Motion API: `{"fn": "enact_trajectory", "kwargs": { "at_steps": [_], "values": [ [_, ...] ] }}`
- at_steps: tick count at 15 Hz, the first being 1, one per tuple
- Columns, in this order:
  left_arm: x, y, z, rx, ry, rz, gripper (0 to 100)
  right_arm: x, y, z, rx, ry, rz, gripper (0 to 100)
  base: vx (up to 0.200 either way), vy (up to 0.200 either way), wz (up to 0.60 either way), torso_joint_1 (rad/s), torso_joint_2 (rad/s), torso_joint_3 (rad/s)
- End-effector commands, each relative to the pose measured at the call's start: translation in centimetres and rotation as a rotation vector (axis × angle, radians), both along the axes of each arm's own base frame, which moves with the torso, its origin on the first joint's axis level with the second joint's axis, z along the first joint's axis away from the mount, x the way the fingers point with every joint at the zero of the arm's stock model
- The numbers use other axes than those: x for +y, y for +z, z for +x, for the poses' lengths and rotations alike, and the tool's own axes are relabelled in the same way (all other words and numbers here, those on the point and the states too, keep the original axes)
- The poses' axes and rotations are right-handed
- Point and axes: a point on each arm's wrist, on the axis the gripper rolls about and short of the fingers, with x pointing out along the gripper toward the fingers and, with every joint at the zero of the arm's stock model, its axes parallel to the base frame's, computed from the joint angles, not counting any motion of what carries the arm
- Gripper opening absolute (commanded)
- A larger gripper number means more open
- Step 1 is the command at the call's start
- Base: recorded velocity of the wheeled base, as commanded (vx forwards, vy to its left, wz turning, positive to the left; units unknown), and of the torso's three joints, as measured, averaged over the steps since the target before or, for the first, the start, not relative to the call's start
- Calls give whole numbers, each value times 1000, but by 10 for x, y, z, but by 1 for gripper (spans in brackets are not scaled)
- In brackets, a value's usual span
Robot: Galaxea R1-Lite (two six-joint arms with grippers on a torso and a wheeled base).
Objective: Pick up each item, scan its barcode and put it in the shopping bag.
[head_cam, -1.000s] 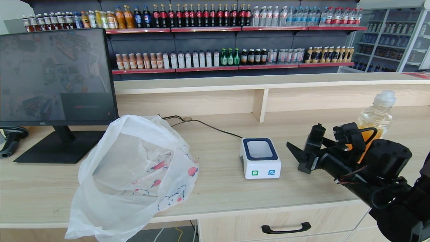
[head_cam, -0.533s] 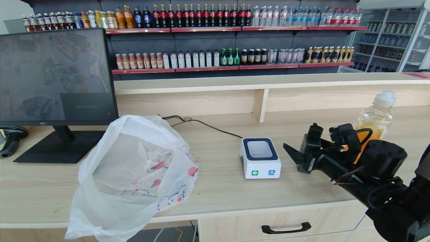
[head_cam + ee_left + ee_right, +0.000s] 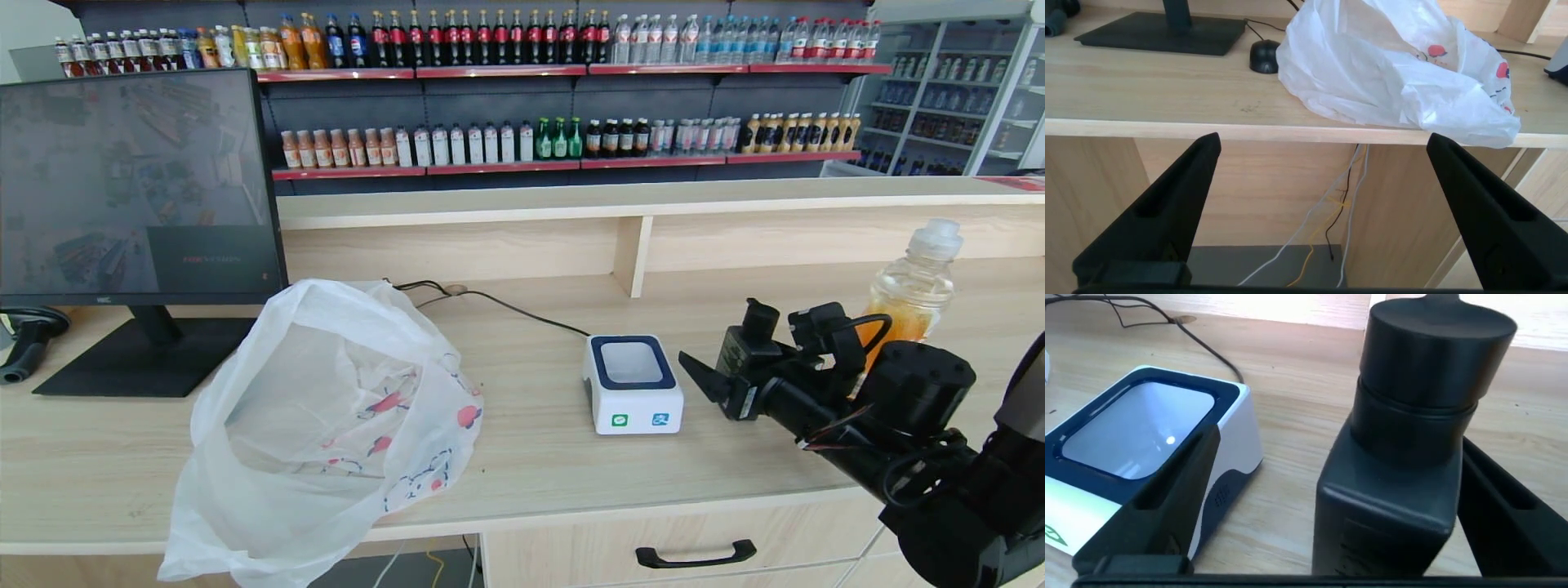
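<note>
My right gripper [image 3: 725, 374] is open around a small black bottle [image 3: 753, 339] with a round cap standing upright on the counter, a little to the right of the white barcode scanner [image 3: 633, 384]. The right wrist view has the black bottle [image 3: 1413, 449] between the fingers [image 3: 1167, 514], with the scanner [image 3: 1135, 449] close beside it. The white shopping bag [image 3: 326, 425] lies slumped with its mouth open on the counter's left half. My left gripper [image 3: 1323, 212] is held open in front of the counter, higher than its top.
A bottle of orange drink [image 3: 918, 286] stands behind my right arm. A monitor [image 3: 131, 188] and a handheld scanner [image 3: 24, 343] sit at the far left, and a cable [image 3: 506, 306] runs to the scanner. A raised ledge [image 3: 637, 200] borders the counter's back, with a drawer handle [image 3: 694, 555] below.
My right gripper has moved slightly leftward, closer to the scanner. The bag, scanner and orange drink have stayed put.
</note>
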Motion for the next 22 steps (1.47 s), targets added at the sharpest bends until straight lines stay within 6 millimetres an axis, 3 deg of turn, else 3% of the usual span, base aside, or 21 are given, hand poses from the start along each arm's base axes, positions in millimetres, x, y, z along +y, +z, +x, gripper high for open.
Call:
{"fn": "enact_trajectory", "kwargs": {
  "at_steps": [1,7,9,14,22],
  "values": [
    [0,0,0,-1,0,0,100,4,-2,0,4,13,-1,100,0,0,0,0,0,0],
    [0,0,0,-1,0,0,100,9,-3,1,5,26,-3,100,0,0,0,0,0,0],
    [0,0,0,-1,0,0,100,3,-9,-7,44,14,-16,100,0,0,0,0,0,0],
    [0,0,0,-1,0,0,100,-16,-10,-4,49,-50,-16,100,0,0,0,0,0,0],
    [0,0,0,-1,0,0,100,-23,-7,2,33,-78,-5,100,0,0,0,0,0,0]
  ]
}}
